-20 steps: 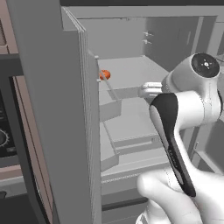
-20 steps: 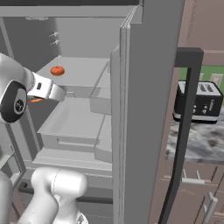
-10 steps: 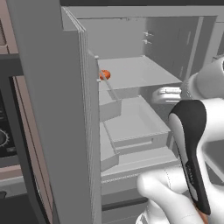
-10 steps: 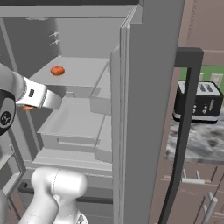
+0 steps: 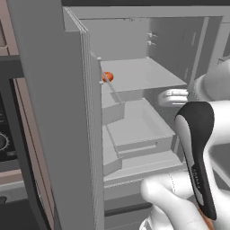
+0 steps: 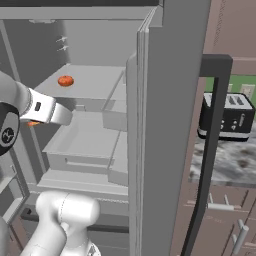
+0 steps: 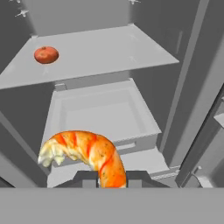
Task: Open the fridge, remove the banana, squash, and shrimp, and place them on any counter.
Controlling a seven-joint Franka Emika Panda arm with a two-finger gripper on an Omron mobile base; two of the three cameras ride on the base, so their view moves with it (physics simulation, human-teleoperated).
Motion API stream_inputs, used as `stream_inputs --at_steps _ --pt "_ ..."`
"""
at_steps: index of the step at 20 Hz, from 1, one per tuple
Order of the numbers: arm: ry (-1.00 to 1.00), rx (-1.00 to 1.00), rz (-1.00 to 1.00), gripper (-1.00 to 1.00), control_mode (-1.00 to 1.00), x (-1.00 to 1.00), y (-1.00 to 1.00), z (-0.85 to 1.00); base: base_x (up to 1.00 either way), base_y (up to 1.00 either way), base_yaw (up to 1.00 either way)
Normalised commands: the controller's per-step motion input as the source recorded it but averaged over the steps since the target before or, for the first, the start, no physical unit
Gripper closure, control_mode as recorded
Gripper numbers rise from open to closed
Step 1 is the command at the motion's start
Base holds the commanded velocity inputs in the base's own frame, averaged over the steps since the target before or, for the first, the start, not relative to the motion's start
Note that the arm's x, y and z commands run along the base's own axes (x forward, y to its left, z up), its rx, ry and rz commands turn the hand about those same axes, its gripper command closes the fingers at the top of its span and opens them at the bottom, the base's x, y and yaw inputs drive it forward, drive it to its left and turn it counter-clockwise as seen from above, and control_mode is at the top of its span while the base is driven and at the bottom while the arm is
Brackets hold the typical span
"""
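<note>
The grey fridge (image 5: 54,112) stands open, its doors swung out to both sides (image 6: 165,125). My gripper (image 7: 111,176) is shut on the shrimp (image 7: 87,153), an orange-and-white curled piece gripped at its tail end. It hangs in front of the fridge's open drawer (image 7: 100,113). From the right base view a bit of the shrimp (image 6: 33,123) peeks out under my hand. The marbled counter (image 6: 230,157) lies to the right of the fridge. The banana is out of view.
The small round red-orange squash (image 7: 46,55) lies on the fridge's upper shelf (image 5: 143,74). A black toaster (image 6: 227,116) stands on the counter behind the right door's dark handle (image 6: 210,150). A black-fronted oven (image 5: 6,143) is left of the fridge.
The arm has swung back toward the base, and the hand with the shrimp has come a little lower and outward from the shelves. The gripper has stayed shut.
</note>
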Motion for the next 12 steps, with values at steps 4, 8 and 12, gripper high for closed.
stream_inputs --at_steps 4,8,12 --pt "0.00 0.00 0.00 1.00 1.00 0.00 0.00 0.00 -0.27 0.00 0.00" --pt "0.00 0.00 0.00 1.00 1.00 0.00 0.00 0.00 -0.70 0.00 0.00" --pt "0.00 0.00 0.00 1.00 1.00 0.00 0.00 0.00 -0.77 -0.02 0.00"
